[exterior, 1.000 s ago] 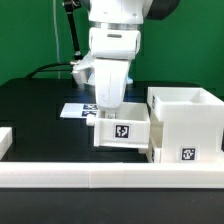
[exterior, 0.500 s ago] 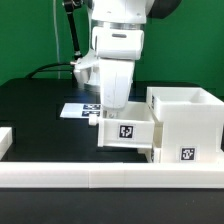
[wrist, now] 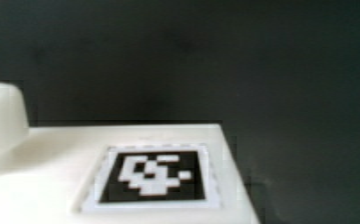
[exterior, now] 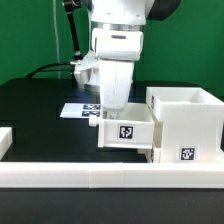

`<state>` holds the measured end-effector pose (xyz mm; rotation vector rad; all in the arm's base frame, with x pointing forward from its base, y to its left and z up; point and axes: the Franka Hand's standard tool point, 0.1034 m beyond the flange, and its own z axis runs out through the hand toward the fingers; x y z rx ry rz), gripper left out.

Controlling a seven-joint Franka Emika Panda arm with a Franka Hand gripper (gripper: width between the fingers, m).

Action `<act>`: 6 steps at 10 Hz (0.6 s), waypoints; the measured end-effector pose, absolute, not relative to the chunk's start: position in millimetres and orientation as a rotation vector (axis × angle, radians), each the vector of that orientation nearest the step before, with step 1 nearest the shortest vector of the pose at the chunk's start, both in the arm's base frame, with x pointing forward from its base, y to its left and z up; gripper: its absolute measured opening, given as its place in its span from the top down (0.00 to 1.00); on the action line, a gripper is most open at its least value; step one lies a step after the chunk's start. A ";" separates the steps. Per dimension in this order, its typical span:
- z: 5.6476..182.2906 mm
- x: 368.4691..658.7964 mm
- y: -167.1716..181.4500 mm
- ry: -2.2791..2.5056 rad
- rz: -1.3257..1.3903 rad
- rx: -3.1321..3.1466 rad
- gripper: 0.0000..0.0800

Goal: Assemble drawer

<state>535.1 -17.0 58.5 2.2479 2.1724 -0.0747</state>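
Sliding closer to the housing over the last second: drawer tray (exterior: 126,132), tagged face toward the camera, now sitting on the exterior view's right of where it began, its far edge touching or nearly touching the tall cube-like housing (exterior: 186,125). Barely shifting at all across the final half second. Held above the black worktop (exterior: 40,110), just behind the long white rail (exterior: 100,178) crossing the foreground.

Hanging directly over the tray: end effector (exterior: 115,108), its tips clamped on the tray's back wall. Filling the wrist view: white tray surface with its square tag (wrist: 154,177), blurred, fingers not showing.

Lying behind, partly covered by the arm: marker board (exterior: 76,110), well clear of the work.

Risking a jam if the tray is meeting the housing slightly skewed or at the wrong height. Possibly shoving the unfixed housing sideways along the worktop instead of seating the tray, should the push be continuing against an edge. Possibly tipping the tray if contact is only on one wall.
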 end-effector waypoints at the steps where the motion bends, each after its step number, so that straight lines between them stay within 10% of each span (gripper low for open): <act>1: 58.8 535.7 -16.8 2.185 -0.073 2.230 0.95; 6: 59.8 539.8 -12.0 2.184 -0.039 2.211 0.95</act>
